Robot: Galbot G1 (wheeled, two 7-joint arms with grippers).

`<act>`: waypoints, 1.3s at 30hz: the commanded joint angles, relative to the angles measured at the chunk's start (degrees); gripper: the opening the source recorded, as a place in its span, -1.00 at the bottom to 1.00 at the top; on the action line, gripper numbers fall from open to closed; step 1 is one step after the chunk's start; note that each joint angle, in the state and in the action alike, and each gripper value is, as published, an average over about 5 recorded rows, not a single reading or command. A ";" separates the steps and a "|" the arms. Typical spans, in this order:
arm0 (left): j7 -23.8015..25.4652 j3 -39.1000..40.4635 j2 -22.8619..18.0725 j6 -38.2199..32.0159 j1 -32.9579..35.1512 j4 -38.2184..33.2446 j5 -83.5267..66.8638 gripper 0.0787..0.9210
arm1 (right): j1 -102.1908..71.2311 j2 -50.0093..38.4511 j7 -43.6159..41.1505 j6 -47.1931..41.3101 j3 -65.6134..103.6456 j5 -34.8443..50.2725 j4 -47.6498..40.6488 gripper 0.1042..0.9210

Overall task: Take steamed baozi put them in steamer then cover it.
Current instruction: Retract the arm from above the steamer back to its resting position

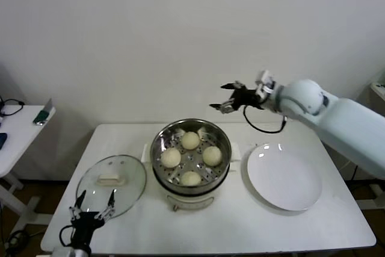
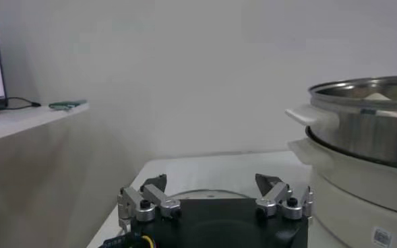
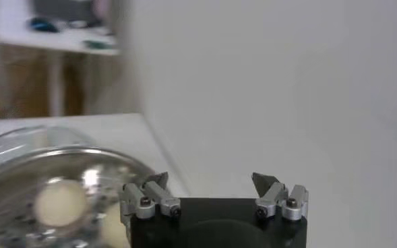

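Right gripper (image 1: pixel 230 95), jaws wide and empty, hangs above the steamer (image 1: pixel 190 150) holding four baozi (image 1: pixel 190 140); left gripper (image 1: pixel 92 203), also spread empty, sits by the cover (image 1: pixel 112 185).

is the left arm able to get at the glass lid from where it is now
Probably yes. The left pincer stands open just at the near edge of the glass lid, which lies flat on the table beside the steamer, its handle uncovered.
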 commanded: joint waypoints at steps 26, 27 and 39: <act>-6.44 -2.16 1.31 -12.21 -5.16 5.25 23.61 0.77 | -95.48 25.04 6.32 42.46 73.61 -18.62 4.58 0.76; -8.39 -2.40 1.42 -13.35 -5.11 5.38 28.73 0.77 | -95.70 25.59 6.36 42.81 73.27 -18.89 4.38 0.76; -20.77 0.85 2.07 -8.37 -4.15 12.69 74.18 0.77 | -95.89 28.68 7.09 44.89 70.27 -20.62 1.83 0.76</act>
